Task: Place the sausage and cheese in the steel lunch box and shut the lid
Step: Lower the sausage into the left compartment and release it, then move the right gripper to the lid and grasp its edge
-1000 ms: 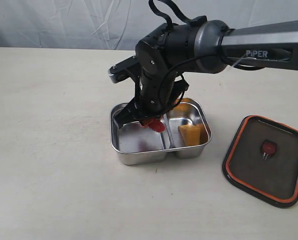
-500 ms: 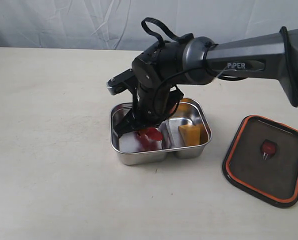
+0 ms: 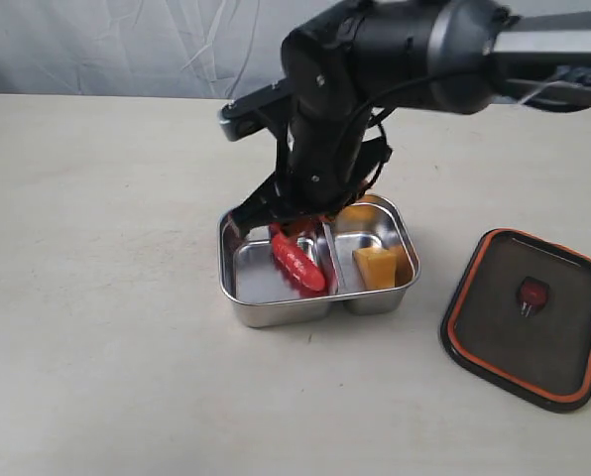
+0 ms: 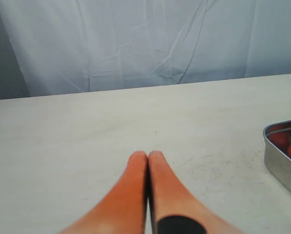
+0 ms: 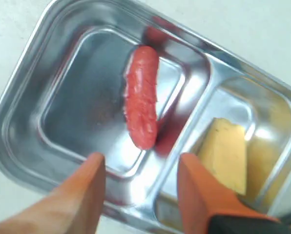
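right tool [image 5: 140, 158] held apart, empty, above sausage [image 5: 141, 95] laid in steel lunch box [image 3: 276, 312]; cheese [image 3: 377, 266] seen in neighbouring compartment; lid [image 3: 494, 297] laid apart; left tool [image 4: 148, 155] pressed together

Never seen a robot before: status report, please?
Left gripper shut, empty. Right gripper open over steel lunch box. Sausage and cheese inside, separate compartments. Lid off, beside box.

Pale table [image 3: 97, 297], steel lunch box [image 3: 276, 315], lid [image 3: 494, 332]
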Motion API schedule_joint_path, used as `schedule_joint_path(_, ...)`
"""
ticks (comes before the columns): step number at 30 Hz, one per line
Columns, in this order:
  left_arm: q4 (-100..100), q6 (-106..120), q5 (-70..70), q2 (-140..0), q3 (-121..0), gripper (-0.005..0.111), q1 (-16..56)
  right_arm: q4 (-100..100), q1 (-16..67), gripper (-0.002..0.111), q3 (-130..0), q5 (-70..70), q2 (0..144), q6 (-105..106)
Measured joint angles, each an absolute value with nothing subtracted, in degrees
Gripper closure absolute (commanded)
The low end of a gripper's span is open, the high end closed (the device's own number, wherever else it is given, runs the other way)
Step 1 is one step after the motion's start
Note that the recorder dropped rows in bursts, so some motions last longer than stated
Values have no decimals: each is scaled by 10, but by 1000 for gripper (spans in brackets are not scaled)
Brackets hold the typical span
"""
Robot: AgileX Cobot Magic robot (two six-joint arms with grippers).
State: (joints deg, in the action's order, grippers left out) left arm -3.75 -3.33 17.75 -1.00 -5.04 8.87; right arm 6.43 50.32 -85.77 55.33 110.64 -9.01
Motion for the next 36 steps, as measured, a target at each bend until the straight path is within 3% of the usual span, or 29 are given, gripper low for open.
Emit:
schedule_joint_path(7,-13,-11,174,-10,-23,107,89,143,503,74,-767,603,940,-109)
schedule_joint_path(17,-13,0,175,-10,-3,107,89,241,490,74,-472,650,750,-175)
schedule_joint_path(24,-13,6,175,-10,-3,107,89,257,456,74,-325,569,723,-194)
schedule_joint_path(36,-13,22,175,-10,-3,107,89,270,451,74,-282,469,786,-146)
